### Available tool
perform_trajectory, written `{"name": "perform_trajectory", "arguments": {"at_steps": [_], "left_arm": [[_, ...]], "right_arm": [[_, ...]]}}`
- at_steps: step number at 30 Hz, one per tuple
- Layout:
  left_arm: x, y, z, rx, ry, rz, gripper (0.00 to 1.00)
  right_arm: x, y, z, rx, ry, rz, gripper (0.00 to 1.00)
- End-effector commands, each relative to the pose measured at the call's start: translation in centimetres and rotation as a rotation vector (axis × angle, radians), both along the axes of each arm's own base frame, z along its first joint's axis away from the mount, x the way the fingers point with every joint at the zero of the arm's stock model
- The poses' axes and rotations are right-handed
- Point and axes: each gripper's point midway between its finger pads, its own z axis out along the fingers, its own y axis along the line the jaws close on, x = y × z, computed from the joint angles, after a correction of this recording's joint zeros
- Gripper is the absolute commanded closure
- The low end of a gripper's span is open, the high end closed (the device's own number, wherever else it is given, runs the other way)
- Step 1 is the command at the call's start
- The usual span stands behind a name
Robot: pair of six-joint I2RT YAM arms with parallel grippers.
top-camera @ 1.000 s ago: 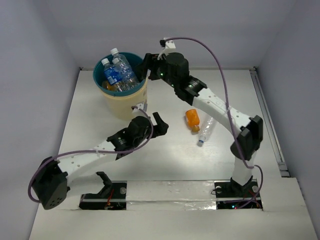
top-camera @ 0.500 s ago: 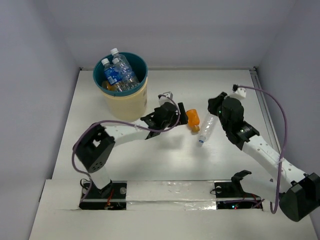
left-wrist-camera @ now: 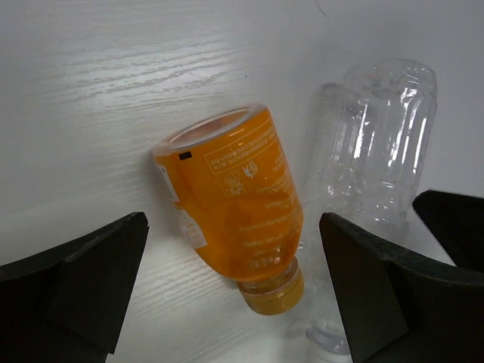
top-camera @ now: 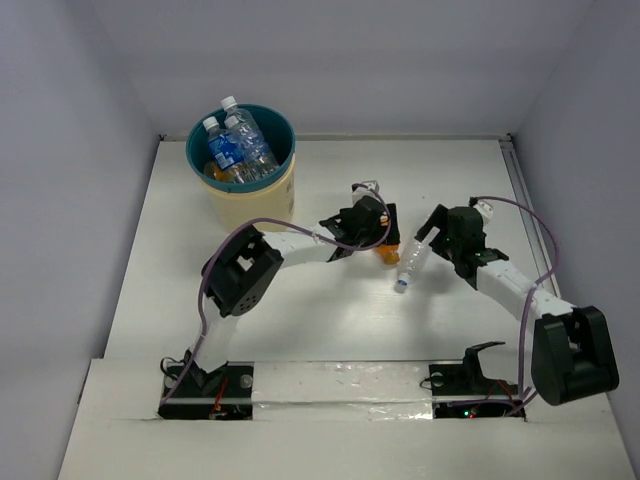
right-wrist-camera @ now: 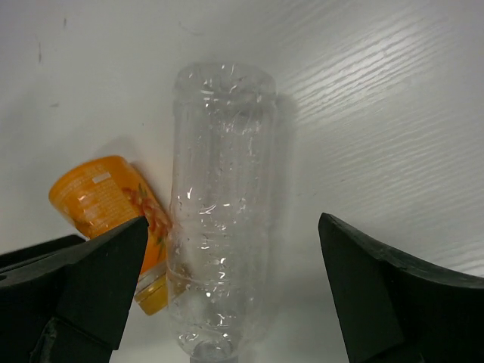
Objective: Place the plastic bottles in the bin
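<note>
Now, left gripper (left-wrist-camera: 233,219) wide open over the orange bottle (left-wrist-camera: 231,200), holding nothing, right gripper (right-wrist-camera: 233,223) equally wide over the clear bottle (right-wrist-camera: 219,204) just beside it, empty too.

Count for yourself: one bin (top-camera: 262,205). Inside it you see three clear bottles, one blue-labelled, (top-camera: 250,140), with something orange beneath them, too hidden to count. On the table (top-camera: 330,320) you have one orange bottle (left-wrist-camera: 234,189) and one plain clear bottle (right-wrist-camera: 219,212). Two arms (top-camera: 295,243), (top-camera: 505,285) are in view.
</note>
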Motion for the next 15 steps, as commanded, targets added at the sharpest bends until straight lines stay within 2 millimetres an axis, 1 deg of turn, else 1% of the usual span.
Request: {"name": "perform_trajectory", "arguments": {"at_steps": [1, 2, 3, 4, 5, 6, 8, 9, 10, 11, 12, 13, 14, 15], "left_arm": [[1.0, -0.1, -0.7, 0.055, -0.022, 0.007, 0.04], [1.4, -0.3, -0.8, 0.063, -0.026, 0.013, 0.05], [1.5, -0.3, -1.2, 0.075, -0.024, 0.012, 0.1], [1.6, -0.3, -2.1, 0.088, -0.016, 0.014, 0.14], [1.7, -0.3, -2.3, 0.093, -0.017, 0.018, 0.16], [1.7, -0.2, -2.6, 0.097, -0.016, 0.021, 0.19], [1.7, 0.3, -3.2, 0.111, -0.017, 0.032, 0.25], [1.6, 0.5, -3.2, 0.111, -0.019, 0.037, 0.34], [2.0, 0.9, -2.5, 0.1, -0.031, 0.048, 0.39], [1.7, 1.6, -2.9, 0.109, -0.034, 0.056, 0.41], [1.9, 2.2, -2.7, 0.108, -0.037, 0.067, 0.46], [2.1, 2.8, -1.2, 0.089, -0.055, 0.081, 0.48], [1.6, 3.8, -1.6, 0.1, -0.059, 0.089, 0.5], [1.3, 4.3, -1.3, 0.098, -0.067, 0.093, 0.51]], "right_arm": [[2.5, 2.0, 2.8, 0.045, -0.094, 0.088, 0.01], [2.5, 2.0, 2.1, 0.036, -0.065, 0.095, 0.02], [2.8, 2.1, 2.3, 0.034, -0.067, 0.097, 0.03], [3.2, 2.2, 2.6, 0.034, -0.073, 0.098, 0.05], [2.7, 2.1, 1.9, 0.024, -0.038, 0.102, 0.06], [2.8, 2.1, 1.6, 0.022, -0.026, 0.102, 0.07], [2.9, 2.2, 1.7, 0.018, -0.014, 0.114, 0.09], [3.0, 2.3, 1.2, 0.013, 0.005, 0.119, 0.11], [3.0, 2.3, 1.0, 0.01, 0.014, 0.124, 0.15], [3.1, 2.5, 1.1, 0.004, 0.027, 0.144, 0.15], [3.1, 2.7, 0.9, 0.001, 0.042, 0.16, 0.16], [3.0, 2.9, 0.2, -0.003, 0.073, 0.172, 0.17], [2.9, 3.2, 0.1, -0.009, 0.096, 0.204, 0.16], [2.9, 3.4, -0.1, -0.011, 0.111, 0.225, 0.16]]}}
